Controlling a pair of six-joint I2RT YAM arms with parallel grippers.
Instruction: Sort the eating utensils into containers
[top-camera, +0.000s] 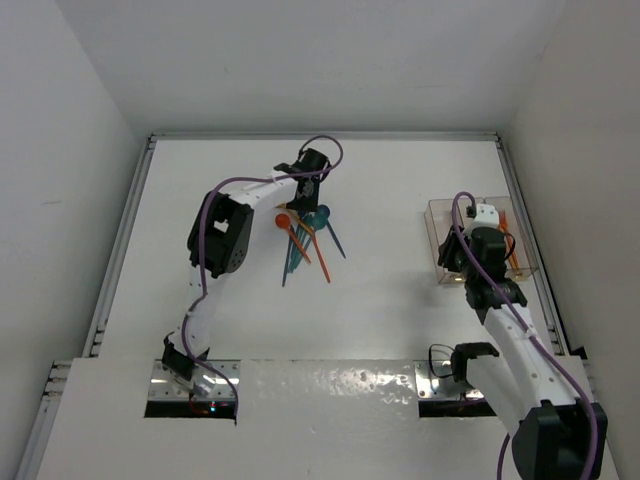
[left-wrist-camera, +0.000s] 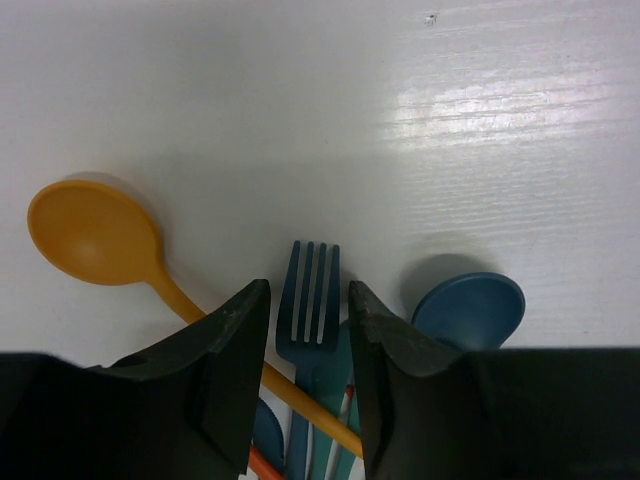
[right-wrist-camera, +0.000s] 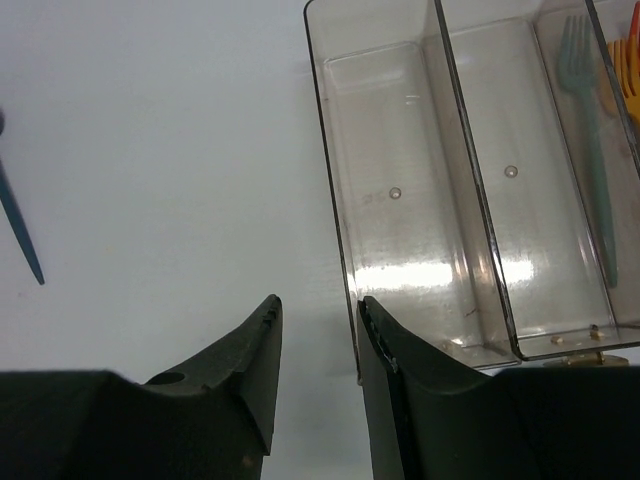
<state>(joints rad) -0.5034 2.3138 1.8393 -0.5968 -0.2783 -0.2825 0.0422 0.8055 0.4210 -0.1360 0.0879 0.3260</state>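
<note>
**Figure. Taking one fork from the heap.** The left pincer (left-wrist-camera: 308, 289) stood low over the white table (left-wrist-camera: 300, 90). Its two dark fingers (left-wrist-camera: 230, 360) were set at a narrow gap, with the dark blue plastic fork (left-wrist-camera: 309, 325) lying lengthwise between them — tines just past the fingertips, handle running back under the wrist. Each finger flanked the fork's head very closely; whether they had actually pinched it could not be told.

To do this step well, the squeeze would best fall square across the fork's neck and on the fork alone. A long-handled orange plastic spoon (left-wrist-camera: 95, 232) passed beneath one finger and crossed the fork's handle, and a round blue plastic spoon bowl (left-wrist-camera: 470, 312) lay just outside the other finger. A slow, straight lift would likely let these neighbours drop away rather than ride up.

The right pincer (right-wrist-camera: 318, 300) hung at a similarly narrow gap with only bare table between its fingers, holding nothing. The near corner of the clear plastic three-compartment bin (right-wrist-camera: 325, 150) sat just beside one finger; contact could not be judged. Ahead of the tips, the two nearer compartments showed empty. The farthest held a teal plastic fork (right-wrist-camera: 588, 150) — probably where the blue fork belongs. Yellow-orange pieces (right-wrist-camera: 628, 70) showed at the far edge beside it.
</note>
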